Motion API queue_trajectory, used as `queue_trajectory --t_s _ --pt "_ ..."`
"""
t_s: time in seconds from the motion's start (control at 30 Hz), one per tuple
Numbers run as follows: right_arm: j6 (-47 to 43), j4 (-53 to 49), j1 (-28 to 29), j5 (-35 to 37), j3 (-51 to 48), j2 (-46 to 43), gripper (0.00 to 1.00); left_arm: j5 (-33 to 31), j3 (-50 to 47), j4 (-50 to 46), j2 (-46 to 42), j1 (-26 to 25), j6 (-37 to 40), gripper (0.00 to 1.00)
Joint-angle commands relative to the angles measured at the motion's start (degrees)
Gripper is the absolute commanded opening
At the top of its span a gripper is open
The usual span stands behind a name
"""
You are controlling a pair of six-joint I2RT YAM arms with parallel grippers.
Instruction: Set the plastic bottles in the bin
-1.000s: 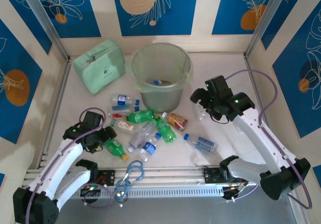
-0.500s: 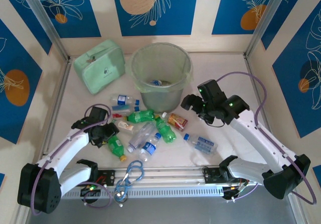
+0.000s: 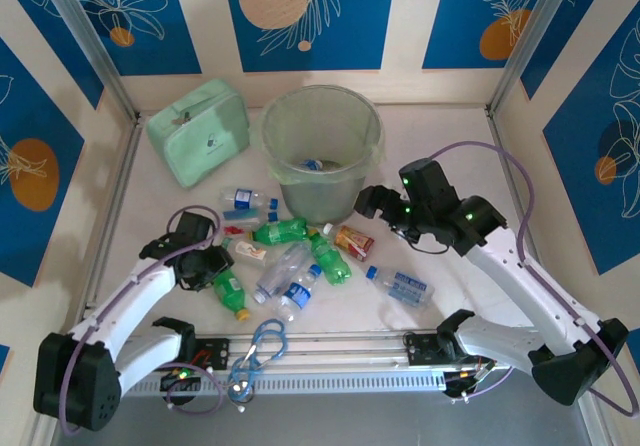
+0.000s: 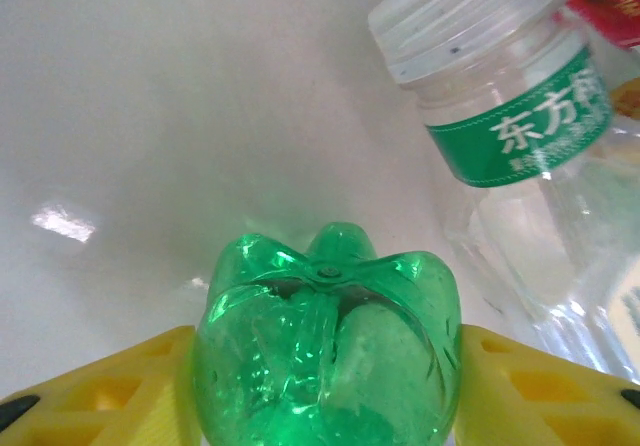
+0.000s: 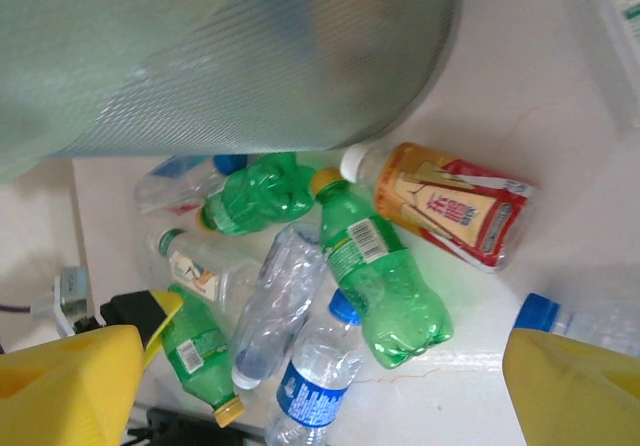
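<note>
At the near edge of the white table (image 3: 470,156), a looped blue cord (image 3: 262,344) lies by the rail. Just beyond it, the left gripper (image 4: 328,376) is clamped on a green bottle (image 3: 231,294). Its yellow, lattice-moulded fingers (image 4: 100,401) press either side of the glossy, lobed, translucent base, and the yellow cap points toward the rail. Beside it lies a clear bottle (image 4: 500,116) with a green label and a ridged, frosted cap.

Farther on, the plastic bottles (image 3: 300,256) lie on their sides in a loose cluster mid-table: a crumpled green one (image 3: 280,232), a dented clear one (image 3: 283,269), a blue-capped one (image 3: 299,294) and a squat orange-labelled one (image 3: 354,241). Another clear, blue-capped one (image 3: 400,286) lies a little apart to the right. The right gripper (image 5: 320,376) hangs above them, jaws spread wide, gripping nothing.

Behind stands the bin (image 3: 335,201), a round, tapered, pale-green translucent bucket with a finely ribbed wall. One blue-labelled bottle (image 3: 313,164) lies in its bottom. To its left rests a mint-green zip case (image 3: 198,131).
</note>
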Motion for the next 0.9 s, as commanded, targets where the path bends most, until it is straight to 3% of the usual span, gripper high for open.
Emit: queue_trajectory --t_s 0.0,0.2,0.43,0.6,0.87 --pt "-3.42 3.6 2.74 -3.46 1.68 -1.04 0.93 -2.91 4.55 -5.15 -4.28 0.5 1.25 0.51" --pt "-9.33 7.09 11.22 -5.9 9.19 3.0 0.93 -2.08 12.26 -7.15 -9.24 0.5 -0.65 0.49" --pt "-15.76 5.62 22.18 -4.77 21.18 12.62 0.93 3.45 21.27 4.66 -12.63 0.56 -1.32 0.49" --pt "-16.59 4.39 22.44 -6.95 27.77 17.67 0.94 11.28 24.66 15.82 -10.1 0.59 -3.25 0.5" --pt "-16.76 4.3 20.49 -9.64 32.57 22.38 0.98 25.8 20.61 46.38 -6.22 0.49 -19.02 0.49"
